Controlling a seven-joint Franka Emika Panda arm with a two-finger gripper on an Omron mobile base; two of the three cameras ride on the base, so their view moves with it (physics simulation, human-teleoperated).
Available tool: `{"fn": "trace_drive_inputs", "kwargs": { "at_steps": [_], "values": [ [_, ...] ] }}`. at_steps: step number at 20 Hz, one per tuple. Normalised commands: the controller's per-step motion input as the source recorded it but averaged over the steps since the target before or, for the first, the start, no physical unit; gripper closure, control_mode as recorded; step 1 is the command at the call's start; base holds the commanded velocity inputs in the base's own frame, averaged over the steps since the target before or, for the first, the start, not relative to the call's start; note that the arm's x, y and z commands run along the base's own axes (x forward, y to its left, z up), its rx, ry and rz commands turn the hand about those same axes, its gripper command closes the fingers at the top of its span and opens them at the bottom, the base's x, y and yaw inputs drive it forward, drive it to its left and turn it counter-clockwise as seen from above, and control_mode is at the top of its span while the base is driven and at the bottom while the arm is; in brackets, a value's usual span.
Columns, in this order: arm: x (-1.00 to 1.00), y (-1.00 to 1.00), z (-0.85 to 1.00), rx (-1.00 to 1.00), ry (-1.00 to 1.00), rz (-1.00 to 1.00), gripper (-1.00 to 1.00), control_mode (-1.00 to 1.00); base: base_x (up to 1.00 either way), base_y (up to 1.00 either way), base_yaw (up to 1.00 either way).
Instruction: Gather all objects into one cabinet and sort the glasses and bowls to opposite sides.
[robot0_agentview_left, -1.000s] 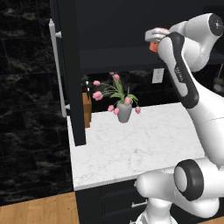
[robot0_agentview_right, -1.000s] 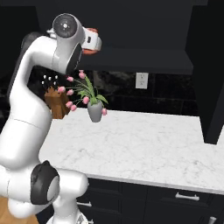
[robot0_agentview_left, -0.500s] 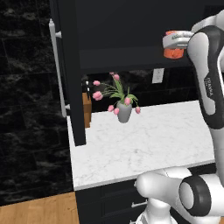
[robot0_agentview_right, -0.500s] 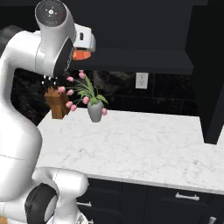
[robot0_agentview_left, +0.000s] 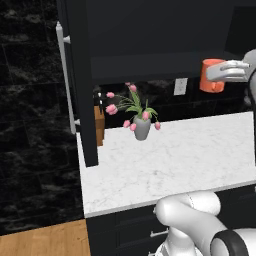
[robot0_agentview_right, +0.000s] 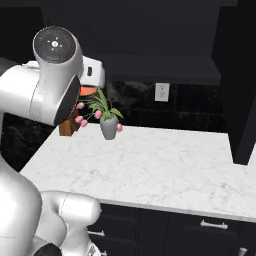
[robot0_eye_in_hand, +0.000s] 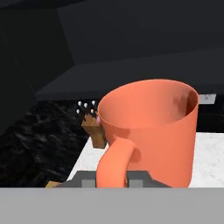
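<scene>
My gripper (robot0_agentview_left: 223, 73) is shut on the small orange mug (robot0_agentview_left: 211, 76), which it holds upright in the air over the right end of the counter, below and in front of the cabinet's dark shelf (robot0_agentview_left: 150, 64). In the hand view the mug (robot0_eye_in_hand: 153, 127) is close up with its handle toward the camera, between the dark fingertips of the gripper (robot0_eye_in_hand: 112, 178). A sliver of the mug (robot0_agentview_right: 88, 91) shows behind the arm in the right base view. The cabinet's tall black door (robot0_agentview_left: 80, 85) stands open at the left, with its white bar handle (robot0_agentview_left: 62, 75).
A grey vase of pink tulips (robot0_agentview_left: 141, 125) stands on the white marble counter (robot0_agentview_left: 175, 160), with a wooden knife block (robot0_agentview_left: 99, 125) behind the door's edge. A wall outlet (robot0_agentview_left: 180, 86) sits under the shelf. Black drawers (robot0_agentview_right: 210, 225) run below the counter.
The arm has swung the mug to the right and downward in the left base view, from up near the cabinet's top to just below shelf height. The grip has stayed shut.
</scene>
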Motion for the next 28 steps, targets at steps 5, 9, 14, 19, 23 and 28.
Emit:
{"fn": "trace_drive_inputs", "kwargs": {
  "at_steps": [5,9,14,19,23,28],
  "values": [
    [-0.14,-0.22,-0.71,0.12,-0.16,0.13,1.00,-1.00,0.00,0.00,0.00],
    [-0.13,0.02,-0.38,0.03,-0.07,0.02,1.00,-1.00,0.00,0.00,0.00],
    [-0.33,0.00,-0.36,-0.02,0.00,-0.10,1.00,-1.00,0.00,0.00,0.00],
    [-0.21,-0.23,-0.32,0.06,0.03,-0.36,1.00,-1.00,0.00,0.00,0.00],
    [-0.10,-0.05,-0.28,0.11,0.08,-0.25,1.00,-1.00,0.00,0.00,0.00],
    [0.00,0.00,-0.02,0.00,0.03,-0.01,1.00,1.00,-0.04,0.00,-0.16]
  ]
}}
